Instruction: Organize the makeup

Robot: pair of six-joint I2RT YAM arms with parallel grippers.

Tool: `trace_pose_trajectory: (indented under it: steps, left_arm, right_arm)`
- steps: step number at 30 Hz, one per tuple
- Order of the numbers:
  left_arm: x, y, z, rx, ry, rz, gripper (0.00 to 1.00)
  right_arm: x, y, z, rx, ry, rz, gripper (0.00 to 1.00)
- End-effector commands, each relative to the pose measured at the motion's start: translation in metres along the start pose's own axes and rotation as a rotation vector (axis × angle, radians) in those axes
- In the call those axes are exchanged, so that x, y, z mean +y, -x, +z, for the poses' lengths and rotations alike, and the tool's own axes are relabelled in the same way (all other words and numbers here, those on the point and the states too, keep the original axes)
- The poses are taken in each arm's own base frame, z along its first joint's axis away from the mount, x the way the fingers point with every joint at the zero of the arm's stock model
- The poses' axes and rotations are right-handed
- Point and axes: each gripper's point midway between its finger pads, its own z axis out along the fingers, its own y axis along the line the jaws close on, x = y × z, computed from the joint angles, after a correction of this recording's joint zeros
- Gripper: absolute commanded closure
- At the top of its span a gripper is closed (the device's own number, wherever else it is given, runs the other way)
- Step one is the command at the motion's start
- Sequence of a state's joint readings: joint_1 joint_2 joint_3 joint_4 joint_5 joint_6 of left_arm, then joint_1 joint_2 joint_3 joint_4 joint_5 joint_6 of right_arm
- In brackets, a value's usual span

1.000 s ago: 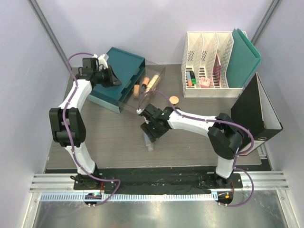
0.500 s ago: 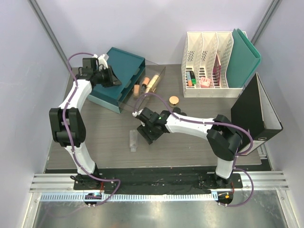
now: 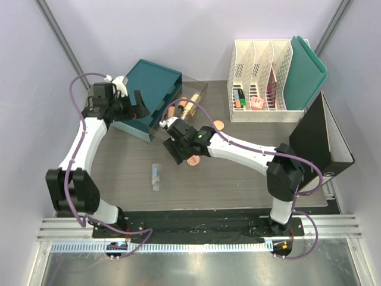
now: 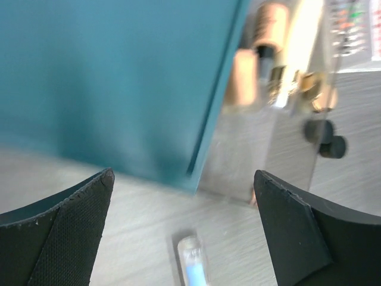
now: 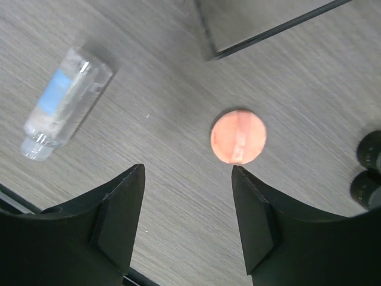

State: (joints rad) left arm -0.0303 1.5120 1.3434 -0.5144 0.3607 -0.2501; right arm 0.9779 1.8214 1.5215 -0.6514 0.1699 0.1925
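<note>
A clear tube point(image 3: 156, 176) with a blue label lies alone on the table; it also shows as the tube point(image 5: 62, 101) and the tube point(image 4: 193, 268) in the wrist views. A round pink compact point(image 3: 193, 159) lies flat just past my right gripper point(image 3: 178, 146), and the compact point(image 5: 238, 136) is ahead of the right fingertip. The right gripper point(image 5: 187, 173) is open and empty. Peach and tan bottles point(image 3: 184, 107) lie in a clear tray point(image 3: 199, 89). My left gripper point(image 3: 134, 106) hovers at the teal box point(image 3: 152, 80). The left gripper point(image 4: 183, 176) is wide open and empty.
White file holders point(image 3: 259, 80) with markers stand at the back right, beside a teal folder point(image 3: 306, 71) and a black binder point(image 3: 321, 140). Small black jars point(image 5: 369, 173) sit right of the compact. Another tan round piece point(image 3: 218, 124) lies by the tray.
The clear tube now lies free and further left on the table. My right gripper has moved up and left toward the tray. The left gripper has opened wide and its arm has swung left.
</note>
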Motion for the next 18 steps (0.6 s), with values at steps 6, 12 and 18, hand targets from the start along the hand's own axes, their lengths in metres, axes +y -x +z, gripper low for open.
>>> trace_pose_trajectory:
  steps: [6,12,18]
  left_arm:
    - [0.044,-0.059,-0.067,0.104,0.319,0.000,0.00]
    - [0.040,-0.144,-0.082,0.291,0.299,-0.122,0.00]
    - [0.018,-0.157,-0.074,0.357,0.240,-0.125,0.00]
  right_arm:
    - [-0.069,0.058,-0.023,-0.142,-0.112,0.144,0.33]
    - [-0.138,0.064,-0.022,-0.161,-0.175,0.284,0.34]
    - [-0.186,0.066,-0.032,-0.194,-0.244,0.341,0.33]
